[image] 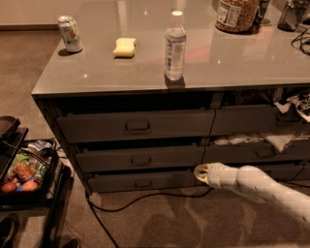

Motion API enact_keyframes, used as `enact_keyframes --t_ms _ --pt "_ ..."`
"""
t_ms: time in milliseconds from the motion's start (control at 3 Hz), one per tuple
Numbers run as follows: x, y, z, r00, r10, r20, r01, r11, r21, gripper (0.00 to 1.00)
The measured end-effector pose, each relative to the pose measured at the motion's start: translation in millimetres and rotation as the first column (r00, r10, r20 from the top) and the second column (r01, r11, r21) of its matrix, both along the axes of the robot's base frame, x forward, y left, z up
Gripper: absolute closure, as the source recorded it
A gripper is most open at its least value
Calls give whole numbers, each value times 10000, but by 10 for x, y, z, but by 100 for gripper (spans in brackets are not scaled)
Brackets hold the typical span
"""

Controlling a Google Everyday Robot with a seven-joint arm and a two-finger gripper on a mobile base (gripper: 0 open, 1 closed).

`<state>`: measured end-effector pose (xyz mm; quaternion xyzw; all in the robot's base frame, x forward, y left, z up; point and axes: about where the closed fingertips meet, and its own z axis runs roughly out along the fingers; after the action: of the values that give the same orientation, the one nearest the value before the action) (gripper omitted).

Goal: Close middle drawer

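The middle drawer (111, 160) is a wide dark grey-brown front with a small metal pull (140, 160), in the left column of the cabinet. A dark gap shows above it and its front stands slightly out. My gripper (199, 173) is at the end of the white arm that comes in from the lower right. It sits at the right end of the middle drawer's front, level with its lower edge and just above the lowest drawer (140, 182). The taller top drawer (92, 128) is above.
On the grey countertop (242, 63) stand a water bottle (175, 46), a soda can (70, 34), a yellow sponge (124, 47) and a big jar (236, 14). The right-hand drawers (242, 121) hold spilling clutter. A black cable (145, 198) lies on the carpet. A cart with food (24, 174) stands at left.
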<state>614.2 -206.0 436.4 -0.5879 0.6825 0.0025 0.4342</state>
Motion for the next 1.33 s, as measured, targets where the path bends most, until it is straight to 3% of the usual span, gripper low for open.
enact_keyframes --t_ms 333,667,1000,1333 --pt "-294 -246 917 9818 -878 1685 982 9937 -543 100" --pt "-739 -458 1797 9286 -2046 3095 2399 9675 -803 100" --pt "-1257 -401 2512 8580 -3113 4086 3715 9254 -750 100" --pt "-1492 -284 2686 8323 -3135 4572 4000 9106 -1037 100"
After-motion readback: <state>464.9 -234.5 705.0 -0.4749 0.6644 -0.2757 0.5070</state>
